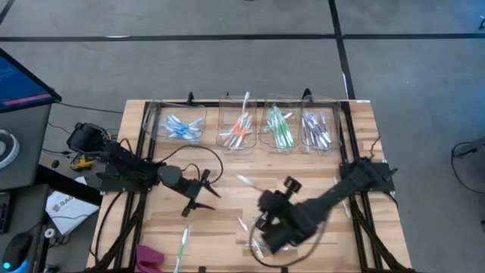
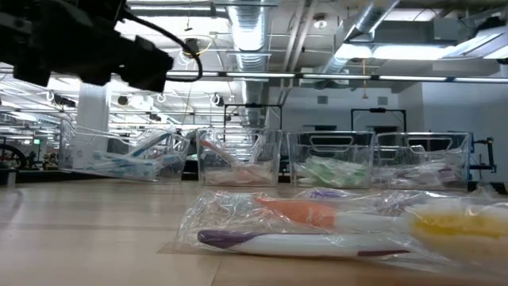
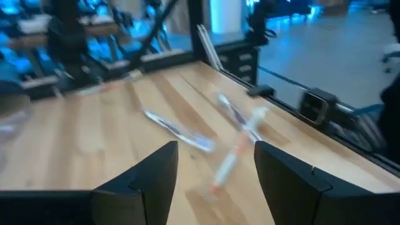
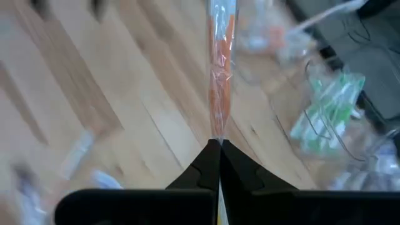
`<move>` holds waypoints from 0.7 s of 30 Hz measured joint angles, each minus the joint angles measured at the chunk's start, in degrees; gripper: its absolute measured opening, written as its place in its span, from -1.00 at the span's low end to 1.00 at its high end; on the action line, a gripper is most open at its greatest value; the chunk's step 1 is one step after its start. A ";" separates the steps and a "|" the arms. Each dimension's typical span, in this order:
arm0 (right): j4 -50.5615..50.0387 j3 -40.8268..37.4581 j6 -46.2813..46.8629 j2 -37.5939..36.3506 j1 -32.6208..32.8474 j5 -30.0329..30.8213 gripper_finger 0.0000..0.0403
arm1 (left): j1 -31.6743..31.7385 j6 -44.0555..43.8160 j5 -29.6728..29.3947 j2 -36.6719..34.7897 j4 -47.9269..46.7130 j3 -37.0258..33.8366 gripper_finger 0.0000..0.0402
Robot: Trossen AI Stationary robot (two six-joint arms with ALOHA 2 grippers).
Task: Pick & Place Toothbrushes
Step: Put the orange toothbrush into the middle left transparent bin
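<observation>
The right gripper [image 4: 219, 145] has its fingers clamped on an orange toothbrush [image 4: 220, 75] in its wrapper, which sticks out ahead of them. Keep the hold firm and carry it to the orange bin [image 1: 239, 129]. The left gripper [image 3: 215, 162] waits, fingers apart.

Left claw [image 1: 198, 199] is hanging half open over the middle-left, arm reaching in from the left side. Right claw [image 4: 219, 164] is pinching fully closed, arm folding low toward the front.

grey floor [image 1: 227, 19], ceiling ducts [image 2: 254, 32]
</observation>
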 joint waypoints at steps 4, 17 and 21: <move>0.01 -6.17 6.23 -6.25 4.96 8.38 -1.00 | 2.08 0.21 0.00 0.06 5.26 0.00 0.02; 16.48 -33.60 16.48 -13.55 11.20 25.90 -1.00 | 2.58 -0.34 0.02 0.06 17.59 0.20 0.02; 26.12 -36.14 7.43 -13.39 9.09 26.52 -1.00 | 2.58 -2.18 0.04 0.77 17.62 1.49 0.02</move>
